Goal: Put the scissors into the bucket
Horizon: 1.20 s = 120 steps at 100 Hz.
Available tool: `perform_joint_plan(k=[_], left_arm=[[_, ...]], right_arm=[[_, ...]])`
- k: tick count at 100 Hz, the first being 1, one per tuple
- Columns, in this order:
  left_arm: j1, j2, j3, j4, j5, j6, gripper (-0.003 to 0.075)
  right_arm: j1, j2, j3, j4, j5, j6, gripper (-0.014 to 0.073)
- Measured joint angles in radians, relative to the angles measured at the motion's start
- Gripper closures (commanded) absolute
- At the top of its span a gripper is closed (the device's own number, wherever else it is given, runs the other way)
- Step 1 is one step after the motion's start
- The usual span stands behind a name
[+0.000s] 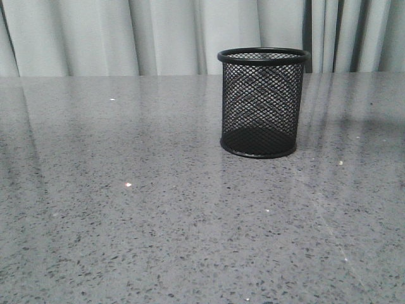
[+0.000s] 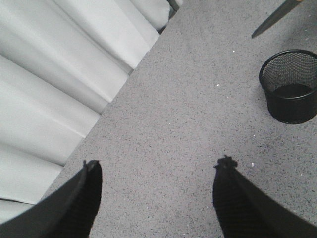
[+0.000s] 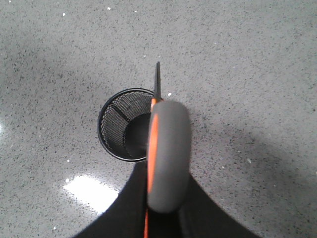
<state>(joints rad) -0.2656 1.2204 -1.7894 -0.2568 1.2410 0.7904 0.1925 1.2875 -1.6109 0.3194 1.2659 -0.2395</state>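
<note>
Scissors (image 3: 167,153) held above the bucket (image 1: 263,102) by the right tool (image 3: 163,218), clenched on the handle end. Long axis runs from the grey, orange-lined handle loop close under the wrist camera down to the dark blade tip, which points at the surface (image 1: 126,215) just past the bucket's rim; not inside yet. In the left wrist view only the blade tip (image 2: 275,20) shows, beyond the bucket (image 2: 290,85). Bucket upright, black wire mesh, empty, standing right of centre toward the far edge. Left tool (image 2: 158,196) released, fingers wide apart, holding nothing, over bare surface. Surface grey speckled stone, glossy. Pale pleated curtain (image 1: 126,35) behind the far edge.
</note>
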Motion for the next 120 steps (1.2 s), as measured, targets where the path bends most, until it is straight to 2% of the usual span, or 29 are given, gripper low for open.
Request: perform_joint_plan(k=[31, 120], left_arm=[[0.000, -0.002, -0.002, -0.002, -0.006, -0.002, 0.0281], [0.003, -0.002, -0.002, -0.028, -0.035, -0.002, 0.0281]], right_arm=[[0.085, 0.002, 0.079, -0.051, 0.000, 0.024, 0.0635], [0.093, 0.062, 0.117, -0.058, 0.000, 0.028, 0.0635]])
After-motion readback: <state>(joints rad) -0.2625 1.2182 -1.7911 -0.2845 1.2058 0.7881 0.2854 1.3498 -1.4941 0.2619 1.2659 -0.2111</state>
